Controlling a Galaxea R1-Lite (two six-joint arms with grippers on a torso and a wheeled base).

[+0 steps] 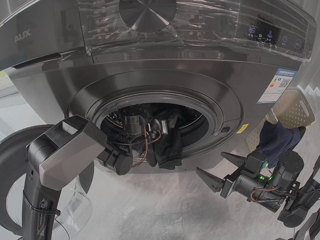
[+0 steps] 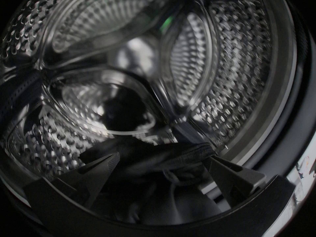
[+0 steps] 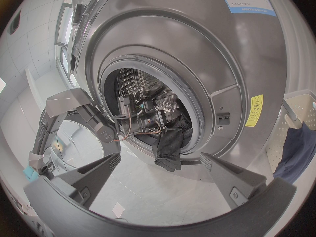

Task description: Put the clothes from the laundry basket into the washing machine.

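Hanging over the washer (image 1: pixel 160 71) door rim (image 1: pixel 218 114), a dark garment (image 1: pixel 168 148) lies between the left gripper (image 2: pixel 163 157) tips, spread inside the drum. Right gripper (image 1: pixel 209 161) spread, nothing held, over open floor (image 1: pixel 160 204) near the basket (image 1: pixel 294 109).

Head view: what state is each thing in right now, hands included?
Door: open, swung left.
Black garment: hanging half out over the rim of the drum.
Left hand: open, inside the drum.
Right hand: open, empty, outside the washing machine.
Basket: upright, blue garment draped over its rim.
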